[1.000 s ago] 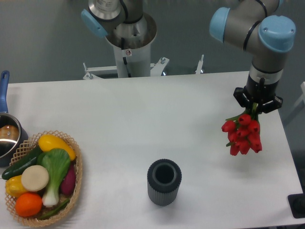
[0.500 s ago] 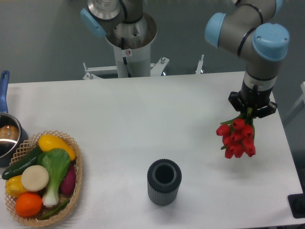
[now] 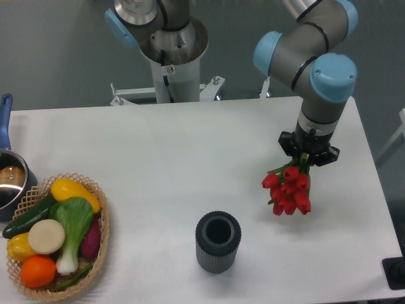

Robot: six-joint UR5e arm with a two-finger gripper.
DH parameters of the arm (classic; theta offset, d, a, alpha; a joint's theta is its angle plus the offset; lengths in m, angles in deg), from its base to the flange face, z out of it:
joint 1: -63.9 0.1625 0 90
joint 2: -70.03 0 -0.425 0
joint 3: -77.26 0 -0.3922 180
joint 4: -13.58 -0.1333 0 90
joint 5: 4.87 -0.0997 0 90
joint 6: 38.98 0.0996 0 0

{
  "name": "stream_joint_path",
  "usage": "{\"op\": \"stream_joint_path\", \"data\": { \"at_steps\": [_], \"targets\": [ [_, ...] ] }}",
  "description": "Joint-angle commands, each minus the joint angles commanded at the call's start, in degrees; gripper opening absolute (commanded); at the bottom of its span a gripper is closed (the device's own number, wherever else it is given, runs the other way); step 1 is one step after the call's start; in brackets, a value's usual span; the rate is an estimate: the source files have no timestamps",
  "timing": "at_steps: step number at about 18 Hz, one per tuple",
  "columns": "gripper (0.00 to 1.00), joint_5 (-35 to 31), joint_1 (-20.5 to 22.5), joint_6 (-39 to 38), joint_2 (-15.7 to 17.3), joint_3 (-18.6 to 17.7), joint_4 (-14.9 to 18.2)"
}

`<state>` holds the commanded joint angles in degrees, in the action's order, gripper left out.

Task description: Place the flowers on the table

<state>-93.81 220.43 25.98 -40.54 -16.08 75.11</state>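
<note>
White tabletop point(image 3: 190, 164) fills most of the view, backed by a grey wall with the arm's pedestal at the far edge. Toward the right side the gripper point(image 3: 309, 152) points straight down and is clamped on the green stems of the flowers point(image 3: 288, 189), so the bunch hangs head-down beneath it, the blooms dangling slightly to the left of the wrist. That grip on the stems makes sense: it spares the soft petals and lets the heads meet the surface first when the bunch is lowered. Whether the blooms already touch the table or hang just above it cannot be told from this angle; no clear shadow settles it. The flowers are a tight cluster of red tulip-like buds with a few green leaves near the top. Near and to the left of them stands a dark ribbed vase point(image 3: 218, 241), upright and empty, well apart from the bouquet. At the far left a wicker basket point(image 3: 101, 247) holds vegetables, with a pot point(image 3: 11, 183) just beyond it. I judge the placing is not yet done, since the fingers grip the stems.
</note>
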Motion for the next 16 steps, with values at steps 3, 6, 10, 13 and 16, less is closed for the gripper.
{"op": "stream_joint_path", "data": {
  "at_steps": [3, 6, 10, 13, 16],
  "targets": [
    [1.0, -0.4, -0.2, -0.6, 0.2, -0.6, -4.5],
    [1.0, -0.6, 0.0, -1.0, 0.4, -1.3, -6.4],
    [1.0, -0.8, 1.5, -0.4, 1.1, -2.8, -7.6],
    [1.0, -0.7, 3.3, -0.1, 1.2, -2.8, -8.4],
    [1.0, -0.6, 5.0, 0.0, 1.3, -2.7, -8.6]
  ]
}}
